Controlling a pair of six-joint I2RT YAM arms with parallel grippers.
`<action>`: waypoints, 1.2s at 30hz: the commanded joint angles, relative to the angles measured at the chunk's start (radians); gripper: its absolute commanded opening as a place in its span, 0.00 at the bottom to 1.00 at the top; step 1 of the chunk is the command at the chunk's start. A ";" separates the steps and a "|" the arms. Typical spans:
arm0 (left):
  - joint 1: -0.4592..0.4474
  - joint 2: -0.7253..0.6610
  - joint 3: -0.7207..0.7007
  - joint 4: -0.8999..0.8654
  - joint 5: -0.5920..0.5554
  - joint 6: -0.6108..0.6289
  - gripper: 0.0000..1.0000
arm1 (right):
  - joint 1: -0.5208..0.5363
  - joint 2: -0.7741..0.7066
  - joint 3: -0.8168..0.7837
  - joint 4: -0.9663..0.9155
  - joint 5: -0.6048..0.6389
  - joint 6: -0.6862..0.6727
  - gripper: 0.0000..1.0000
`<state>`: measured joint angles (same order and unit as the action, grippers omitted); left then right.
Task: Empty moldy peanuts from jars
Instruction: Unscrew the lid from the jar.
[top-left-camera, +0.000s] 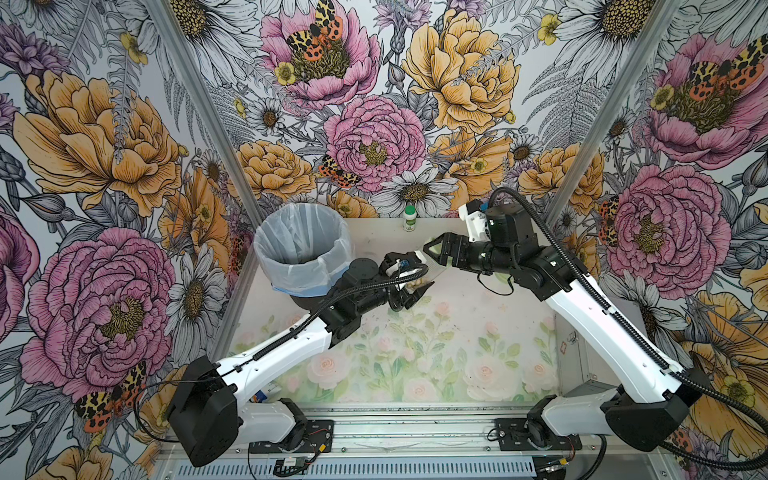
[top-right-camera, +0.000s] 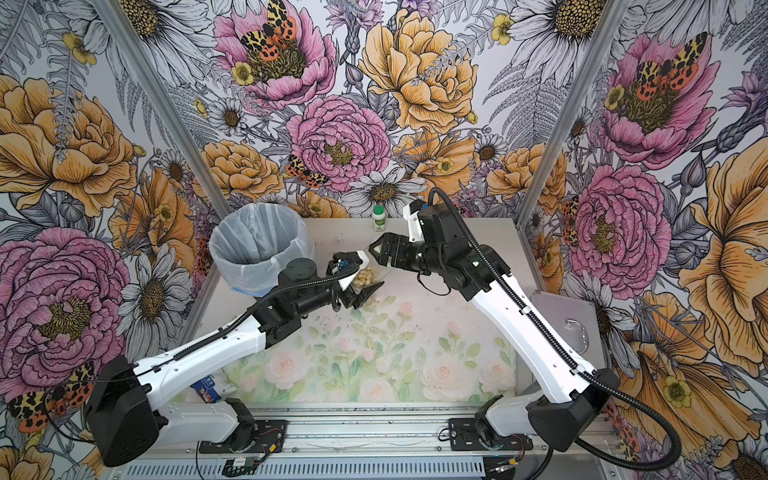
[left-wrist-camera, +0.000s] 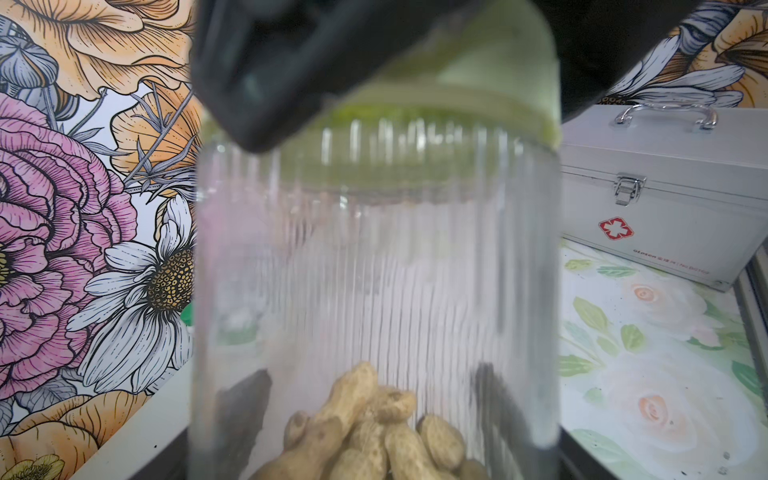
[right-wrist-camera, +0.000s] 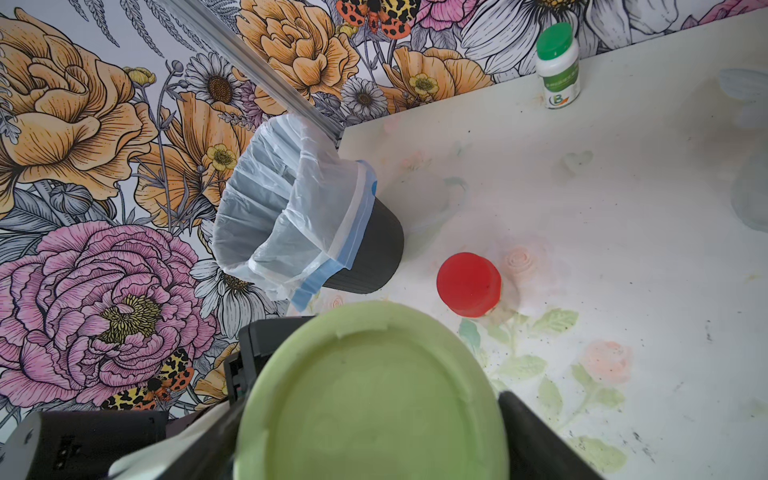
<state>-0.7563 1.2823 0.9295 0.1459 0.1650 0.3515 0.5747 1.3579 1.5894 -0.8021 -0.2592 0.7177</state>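
Both top views: my left gripper (top-right-camera: 365, 283) pinches the ribbed clear glass jar (top-right-camera: 368, 270) near its base, my right gripper (top-right-camera: 376, 251) at its far end. Left wrist: tan moldy peanuts (left-wrist-camera: 365, 432) heap at the gripped end; glass likely stiff, slick, breakable. Right wrist: pale green round lid (right-wrist-camera: 374, 395) between my right jaws, clamped or not I cannot tell; take its rim.

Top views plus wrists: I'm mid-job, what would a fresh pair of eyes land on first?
The ribbed clear jar, held mid-scene in the left hand with peanuts heaped inside, while the right hand flanks its pale green lid. Next, the lined bin in the back-left corner, and a red lid on the table near it.
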 joint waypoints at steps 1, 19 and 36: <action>0.012 -0.047 0.042 0.108 0.022 -0.003 0.23 | -0.007 -0.019 -0.023 0.032 -0.015 -0.006 0.86; 0.142 -0.099 -0.017 0.238 0.292 -0.192 0.22 | -0.007 -0.079 -0.057 0.062 -0.028 -0.035 0.83; 0.169 -0.113 -0.021 0.262 0.350 -0.227 0.21 | -0.007 -0.112 -0.071 0.091 -0.055 -0.092 0.87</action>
<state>-0.5884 1.2236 0.8970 0.2840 0.4732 0.1291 0.5766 1.2549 1.5265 -0.7200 -0.3378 0.6384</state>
